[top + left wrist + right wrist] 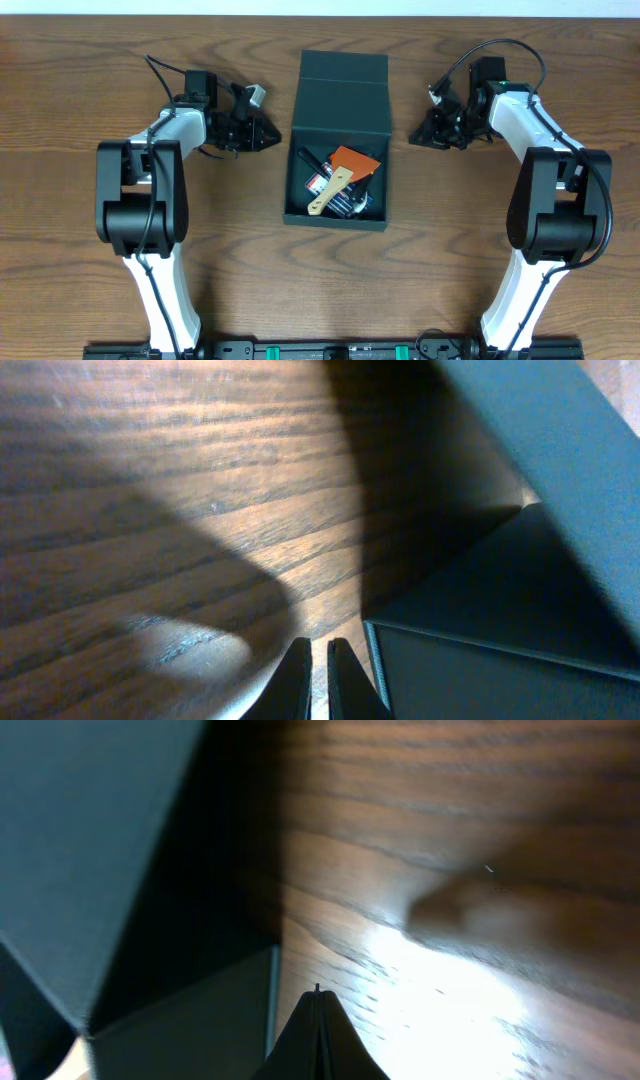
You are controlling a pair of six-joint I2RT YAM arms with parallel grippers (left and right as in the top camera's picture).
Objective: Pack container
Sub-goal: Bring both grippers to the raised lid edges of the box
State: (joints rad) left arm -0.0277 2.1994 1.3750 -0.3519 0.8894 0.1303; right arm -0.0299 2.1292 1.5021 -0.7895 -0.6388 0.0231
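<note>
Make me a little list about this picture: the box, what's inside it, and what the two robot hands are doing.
Box: dark teal container, lid open, in the middle of the table
Inside: an orange tool with a wooden handle, plus small dark and red things too small to name
Left hand: shut, holding nothing, low beside the box
Right hand: shut, holding nothing, low beside the box on the other side
Touching the box: cannot tell
</note>
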